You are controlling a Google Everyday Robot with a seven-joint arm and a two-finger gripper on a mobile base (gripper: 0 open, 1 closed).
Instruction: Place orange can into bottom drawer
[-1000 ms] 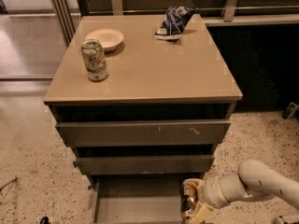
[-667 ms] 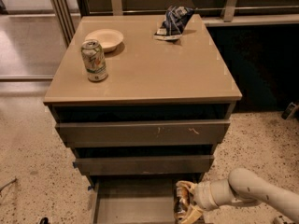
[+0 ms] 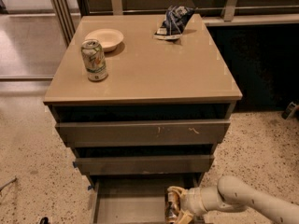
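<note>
The bottom drawer (image 3: 126,204) is pulled open at the foot of the cabinet, with a plain grey inside. My gripper (image 3: 175,206) reaches in from the lower right, over the drawer's right part, and is shut on the orange can (image 3: 172,205). The can is upright, partly hidden by the pale fingers, and sits low inside the drawer. I cannot tell whether it touches the drawer floor.
The two upper drawers (image 3: 142,133) are slightly open. On the cabinet top (image 3: 154,64) stand a pale green-and-white can (image 3: 94,60), a white bowl (image 3: 104,38) and a dark chip bag (image 3: 174,22). Speckled floor lies on both sides.
My gripper with the orange can has moved left, further over the open bottom drawer. Nothing on the cabinet top has moved.
</note>
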